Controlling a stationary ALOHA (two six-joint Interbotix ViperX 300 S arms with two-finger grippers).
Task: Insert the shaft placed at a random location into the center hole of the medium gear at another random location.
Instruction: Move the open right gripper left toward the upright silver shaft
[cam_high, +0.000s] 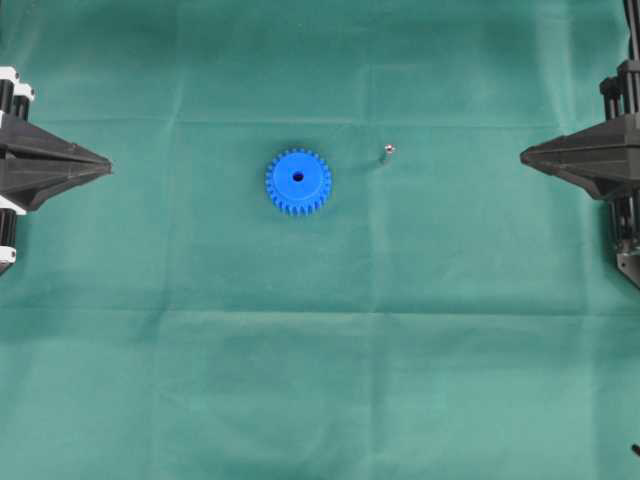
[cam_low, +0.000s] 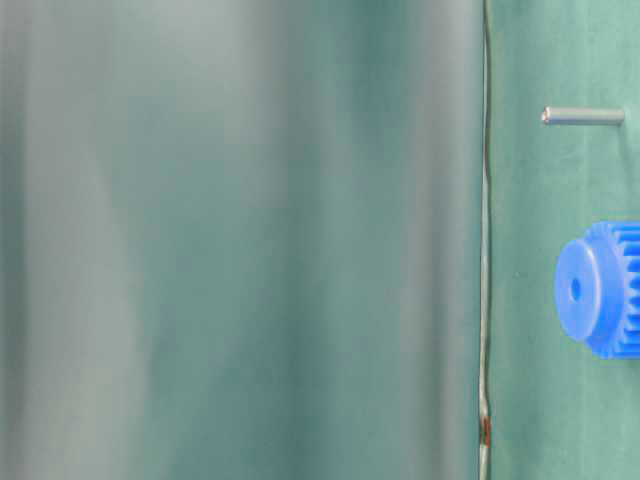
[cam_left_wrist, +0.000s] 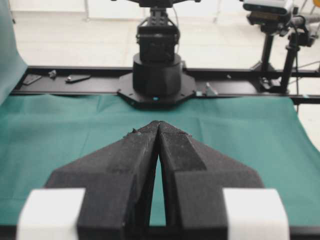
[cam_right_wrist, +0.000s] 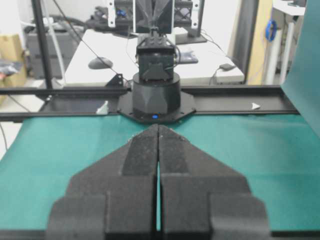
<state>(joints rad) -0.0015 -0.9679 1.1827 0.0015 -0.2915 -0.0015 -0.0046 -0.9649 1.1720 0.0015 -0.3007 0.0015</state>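
Observation:
The medium gear (cam_high: 298, 181), bright blue and toothed, lies flat near the middle of the green cloth, its dark center hole (cam_high: 298, 177) facing up. The shaft (cam_high: 389, 150), a tiny silvery pin, stands upright to the gear's right, apart from it. In the table-level view the shaft (cam_low: 583, 116) and the gear (cam_low: 600, 290) show at the right edge. My left gripper (cam_high: 108, 163) rests shut at the left edge, far from both. My right gripper (cam_high: 522, 155) is shut at the right edge, empty. Both wrist views show shut tips, the left gripper (cam_left_wrist: 158, 123) and the right gripper (cam_right_wrist: 158, 126), over bare cloth.
The green cloth (cam_high: 320, 350) covers the whole table. In the left wrist view the opposite arm's black base (cam_left_wrist: 157, 75) stands at the far edge; the right wrist view shows the other black base (cam_right_wrist: 155, 95) likewise. A blurred cloth fold fills most of the table-level view.

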